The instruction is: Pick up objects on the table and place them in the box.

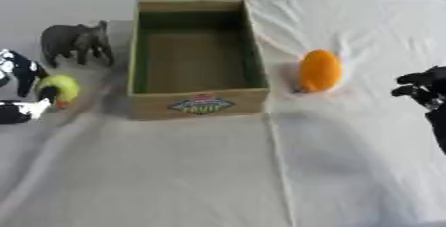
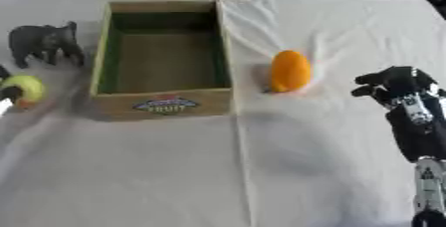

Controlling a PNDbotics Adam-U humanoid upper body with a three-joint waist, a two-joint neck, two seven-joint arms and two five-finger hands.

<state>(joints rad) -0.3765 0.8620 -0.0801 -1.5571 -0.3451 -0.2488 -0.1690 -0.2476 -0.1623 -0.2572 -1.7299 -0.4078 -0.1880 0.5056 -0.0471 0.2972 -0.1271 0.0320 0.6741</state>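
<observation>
Right hand (image 2: pixel 396 85) at 3 o'clock of the orange fruit (image 2: pixel 290 70), fingers spread, holding nothing; fruit sits just right of the empty box (image 2: pixel 161 102), looks rounded, so a sideways nudge could roll it away.

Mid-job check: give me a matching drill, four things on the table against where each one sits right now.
Things:
1. orange egg-shaped fruit
2. dark grey toy elephant
3. yellow-green round fruit
4. open brown cardboard box

Places:
A. far left, nearer the robot than the elephant
B. middle of the table, holding nothing
C. on the white cloth, right of the box
D. left of the box, at its far end

Pairs: 1-C, 2-D, 3-A, 4-B
</observation>
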